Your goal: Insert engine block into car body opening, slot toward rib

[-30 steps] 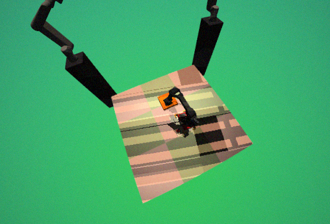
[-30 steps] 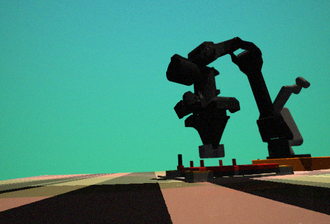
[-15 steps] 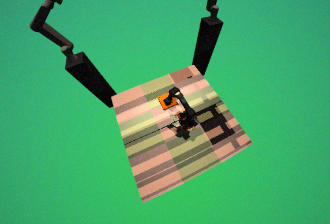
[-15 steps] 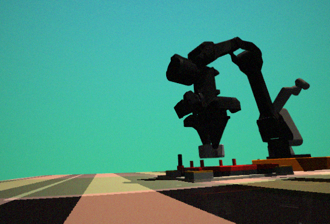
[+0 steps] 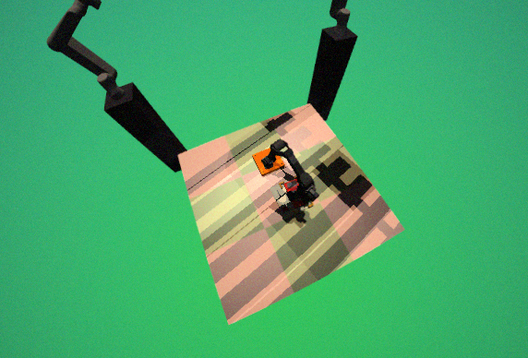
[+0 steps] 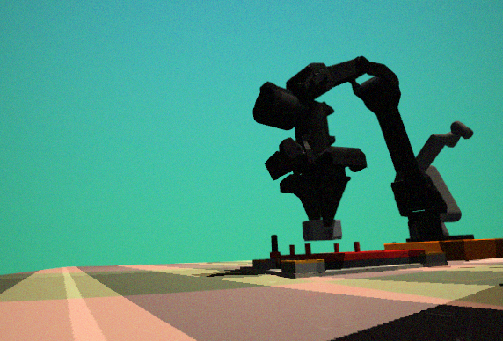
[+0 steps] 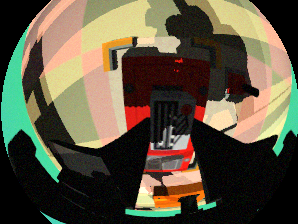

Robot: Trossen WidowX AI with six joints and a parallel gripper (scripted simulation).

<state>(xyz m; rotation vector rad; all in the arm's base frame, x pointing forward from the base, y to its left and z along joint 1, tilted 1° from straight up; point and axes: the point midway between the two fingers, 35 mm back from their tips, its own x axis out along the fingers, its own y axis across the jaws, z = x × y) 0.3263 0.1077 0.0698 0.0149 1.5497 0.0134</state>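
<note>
The grey engine block (image 6: 322, 231) (image 7: 159, 117) is held between the fingers of my gripper (image 6: 323, 219) (image 7: 170, 122), which is shut on it. Dark slots show on its face in the wrist view. In the exterior view a clear gap shows between the block's underside and the red car body (image 5: 292, 184) (image 6: 379, 255) (image 7: 142, 72), with thin dark posts standing up below. In the wrist view the block covers the middle of the body, so the opening and the rib are hidden. In the top view the arm hides the block.
A grey fixture with orange-edged corners (image 6: 304, 267) (image 7: 118, 44) surrounds the body. A red part with a dark pin (image 6: 274, 246) (image 7: 250, 91) stands beside it. The orange base plate (image 5: 262, 169) (image 6: 484, 249) carries my arm. Two black pedestals (image 5: 139, 125) (image 5: 330, 69) carry other arms.
</note>
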